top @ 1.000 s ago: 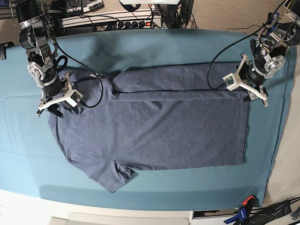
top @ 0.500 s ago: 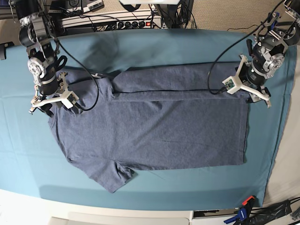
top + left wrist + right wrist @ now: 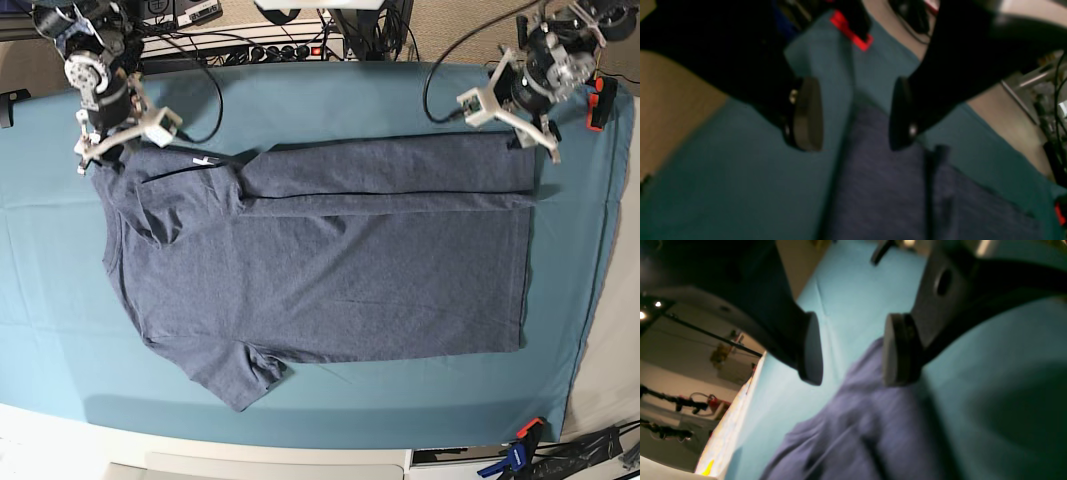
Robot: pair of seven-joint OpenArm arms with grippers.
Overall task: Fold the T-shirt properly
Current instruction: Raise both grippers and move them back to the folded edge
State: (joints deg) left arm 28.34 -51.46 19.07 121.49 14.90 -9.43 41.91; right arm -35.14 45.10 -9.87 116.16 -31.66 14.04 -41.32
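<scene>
The dark blue-grey T-shirt lies flat on the teal table cloth, its far long edge folded over onto the body and one sleeve sticking out toward the near side. My left gripper hovers above the shirt's far right corner. In the left wrist view the left gripper is open and empty over the shirt's edge. My right gripper hangs over the far left corner by the collar. Its wrist view shows the right gripper open, with nothing between the pads, above the cloth of the T-shirt.
A power strip and cables run along the table's far edge. A red clamp grips the cloth at the far right, and another clamp sits at the near right corner. The right table edge lies close to the left arm.
Both arms have risen and drawn back toward the far edge, away from the shirt. The shirt's far left corner now lies folded over with a small white mark showing.
</scene>
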